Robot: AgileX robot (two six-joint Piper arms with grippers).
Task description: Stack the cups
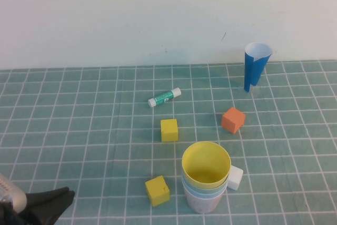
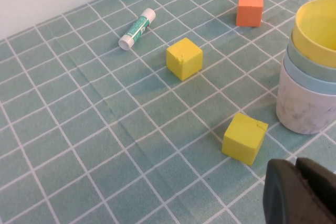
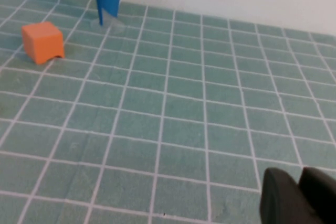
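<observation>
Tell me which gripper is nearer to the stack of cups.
Left. The left gripper sits at the table's near left corner, across from the stack of cups, with a yellow block between. The right gripper is outside the high view, off toward the right.

cups nested, yellow on top | left gripper near-left corner, shut
</observation>
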